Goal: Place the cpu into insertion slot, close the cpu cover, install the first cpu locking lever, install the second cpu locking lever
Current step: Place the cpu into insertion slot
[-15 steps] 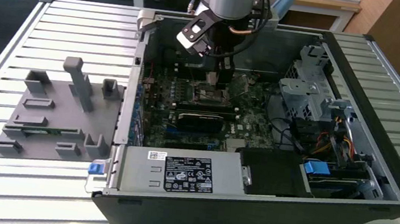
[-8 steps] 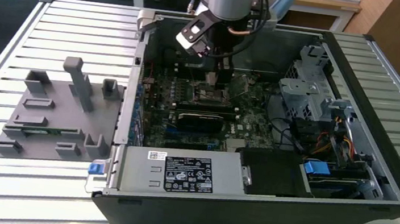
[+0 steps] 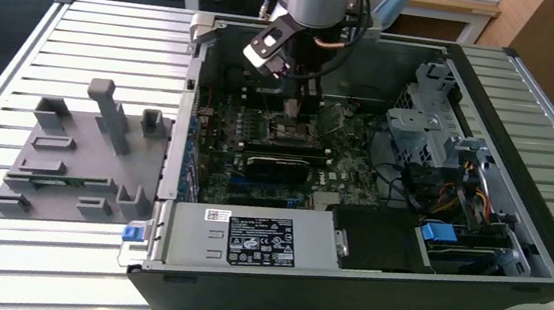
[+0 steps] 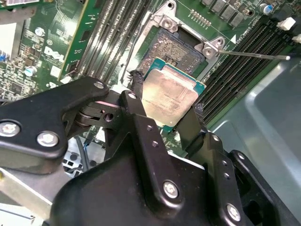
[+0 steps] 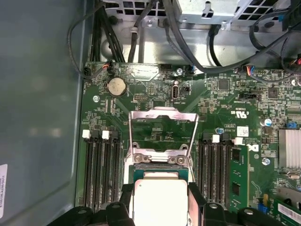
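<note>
Gripping small silvery square cpu (image 4: 171, 89) in black two-finger claw (image 4: 165, 101), just above silvery-framed square insertion slot (image 4: 181, 47). Might jam/damage slot if lowered skewed or off-centre.

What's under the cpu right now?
The insertion slot: part of its dark centre shows past the cpu, held in the gripper. The rest beneath is covered. Whether the cpu is seated, I cannot tell.
</note>
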You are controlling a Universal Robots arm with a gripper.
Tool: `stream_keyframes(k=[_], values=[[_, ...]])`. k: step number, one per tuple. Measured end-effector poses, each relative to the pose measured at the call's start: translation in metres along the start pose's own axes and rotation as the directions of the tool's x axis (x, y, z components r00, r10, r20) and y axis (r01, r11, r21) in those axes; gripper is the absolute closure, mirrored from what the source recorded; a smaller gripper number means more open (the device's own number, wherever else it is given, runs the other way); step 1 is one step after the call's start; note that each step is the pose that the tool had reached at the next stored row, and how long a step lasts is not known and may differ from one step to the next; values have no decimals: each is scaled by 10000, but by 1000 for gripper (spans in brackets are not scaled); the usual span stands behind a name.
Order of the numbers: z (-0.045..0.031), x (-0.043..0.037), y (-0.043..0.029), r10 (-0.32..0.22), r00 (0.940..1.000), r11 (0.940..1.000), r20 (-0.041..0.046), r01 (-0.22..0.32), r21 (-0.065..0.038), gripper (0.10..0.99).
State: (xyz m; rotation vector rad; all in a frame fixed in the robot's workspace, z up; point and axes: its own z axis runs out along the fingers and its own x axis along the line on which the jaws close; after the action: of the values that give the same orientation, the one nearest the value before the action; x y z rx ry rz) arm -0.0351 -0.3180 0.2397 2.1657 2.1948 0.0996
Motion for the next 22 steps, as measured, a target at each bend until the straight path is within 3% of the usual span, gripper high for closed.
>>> stream_keyframes(k=[9, 22], values=[[47, 63, -23, 0, 10000, 10000, -2, 0, -1, 545], [164, 26, -54, 6, 10000, 10000, 0, -6, 4, 545]])
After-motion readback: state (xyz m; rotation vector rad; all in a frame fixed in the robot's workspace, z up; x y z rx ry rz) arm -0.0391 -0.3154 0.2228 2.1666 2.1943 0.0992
